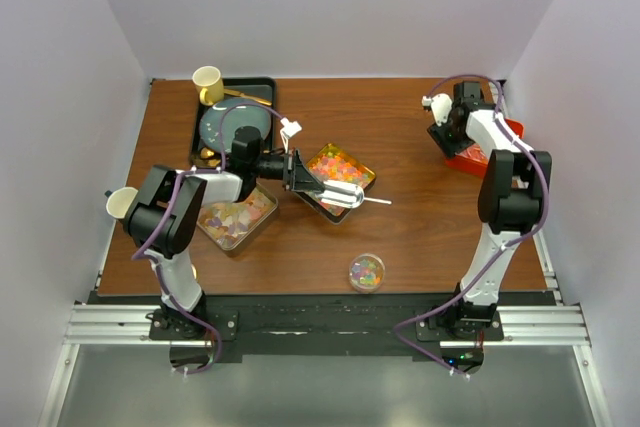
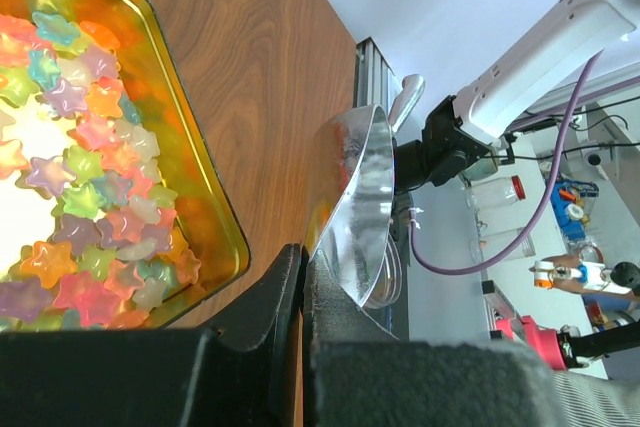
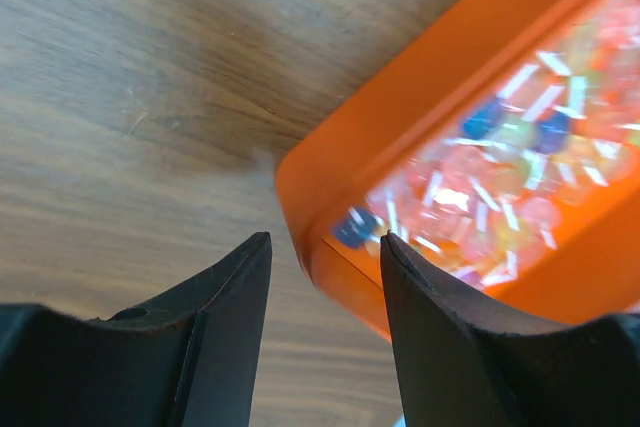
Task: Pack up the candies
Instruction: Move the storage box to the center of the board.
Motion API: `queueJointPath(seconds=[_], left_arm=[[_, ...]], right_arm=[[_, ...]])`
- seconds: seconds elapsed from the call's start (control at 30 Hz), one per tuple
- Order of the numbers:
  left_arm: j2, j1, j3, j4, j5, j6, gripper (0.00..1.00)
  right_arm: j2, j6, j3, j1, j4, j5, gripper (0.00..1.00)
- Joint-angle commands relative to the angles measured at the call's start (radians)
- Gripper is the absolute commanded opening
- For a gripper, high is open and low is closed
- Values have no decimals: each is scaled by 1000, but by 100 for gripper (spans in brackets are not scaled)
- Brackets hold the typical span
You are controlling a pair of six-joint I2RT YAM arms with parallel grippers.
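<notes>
My left gripper (image 1: pixel 310 183) (image 2: pixel 305 259) is shut on the rim of the metal scoop (image 1: pixel 342 195) (image 2: pixel 362 197) and holds it at the near edge of a gold tray (image 1: pixel 366 176) (image 2: pixel 205 187). Bright multicolour star candies (image 1: pixel 338 165) (image 2: pixel 85 147) fill that tray. Pastel candies (image 1: pixel 236 217) lie in a second tray under my left arm. A small round container (image 1: pixel 367 272) with mixed candies stands at the front centre. My right gripper (image 1: pixel 447 137) (image 3: pixel 325 242) is open over the corner of an orange tray (image 1: pixel 470 159) (image 3: pixel 400 117) of wrapped candies (image 3: pixel 500 177).
A black tray (image 1: pixel 262 86) at the back left carries a round grey lid (image 1: pixel 232 123) and a yellow cup (image 1: pixel 207 82). Another paper cup (image 1: pixel 121 203) stands at the table's left edge. White walls close in three sides.
</notes>
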Motion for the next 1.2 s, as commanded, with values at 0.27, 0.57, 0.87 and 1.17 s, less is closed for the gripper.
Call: queueJointPath(seconds=[0.27, 0.57, 0.87, 1.17], left_arm=[[-37, 16, -16, -17, 3, 57, 0], [-16, 16, -7, -8, 3, 53, 0], [-7, 16, 1, -4, 4, 53, 0], [-49, 18, -5, -86, 20, 135, 0]], right_arm=[[27, 12, 51, 1, -100, -59, 25], [-85, -55, -85, 42, -201, -172, 11], [-271, -151, -270, 260, -287, -324, 6], [-291, -115, -262, 457, -307, -436, 5]])
